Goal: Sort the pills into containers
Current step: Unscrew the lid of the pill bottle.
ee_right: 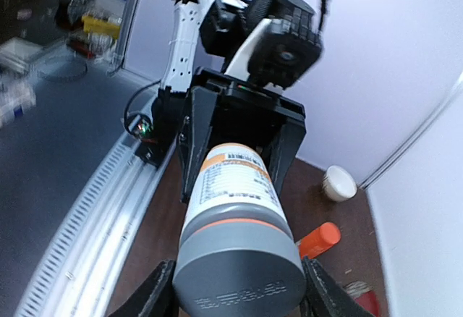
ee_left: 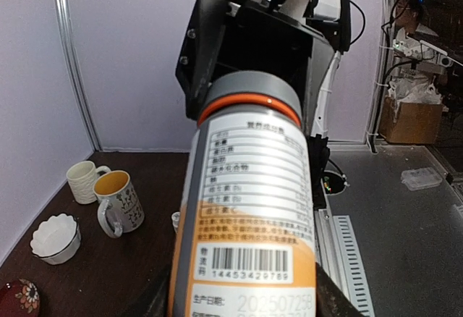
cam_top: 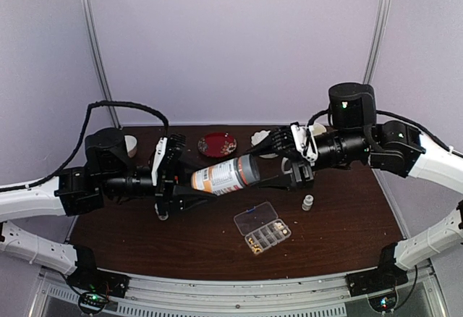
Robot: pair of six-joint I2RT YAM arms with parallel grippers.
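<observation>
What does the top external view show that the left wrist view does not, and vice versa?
Only top external: the clear organiser box holding tan pills. Only left wrist: a cardboard box beyond the table. Both: the grey-capped bottle, with the left tool at its base and the right tool on its cap.

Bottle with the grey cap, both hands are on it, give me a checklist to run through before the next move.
1. Left hand shut on the bottle base: ok.
2. Right hand gripping the cap: ok.
3. Cap seated on bottle: ok.
4. Box lid open: ok.
5. Bottle contents: cannot tell, the label hides them.
6. Small vial standing apart from box: ok.
</observation>
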